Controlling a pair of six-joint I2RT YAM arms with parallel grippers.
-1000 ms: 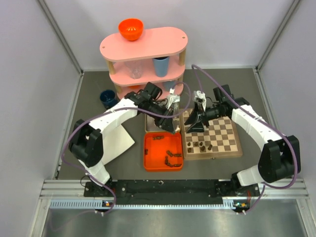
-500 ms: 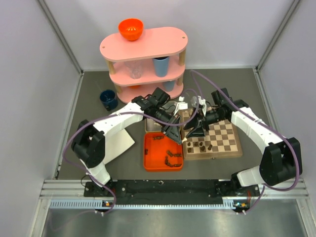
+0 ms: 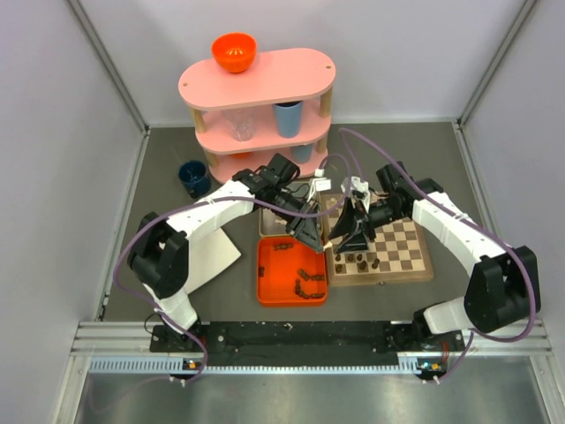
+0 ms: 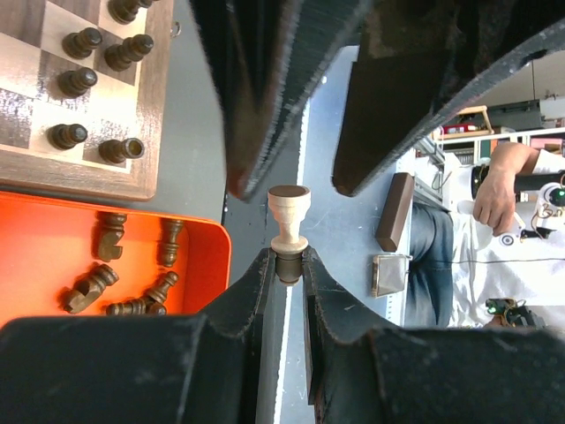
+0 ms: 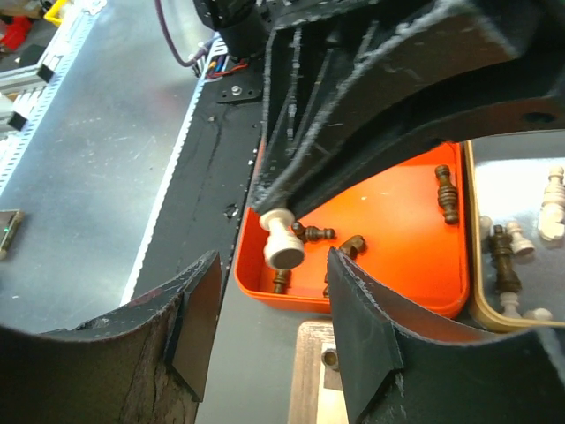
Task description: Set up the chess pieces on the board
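A cream chess piece (image 4: 289, 212) is clamped by the left gripper (image 4: 289, 269), while the right gripper (image 5: 274, 265) is held open at its 3 o'clock.

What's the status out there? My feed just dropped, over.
Left claw shut on cream piece, head pinched. Right claw open either side of its base, not closed. Board holds a few dark pieces. Nothing in the way.

Cream piece (image 4: 289, 216), orange tray (image 3: 272, 283), brown-and-cream checkered board (image 3: 408, 240).

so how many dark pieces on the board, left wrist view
6 dark pieces on the board corner: one at the frame edge, three below, two nearest the border. More may be hidden.
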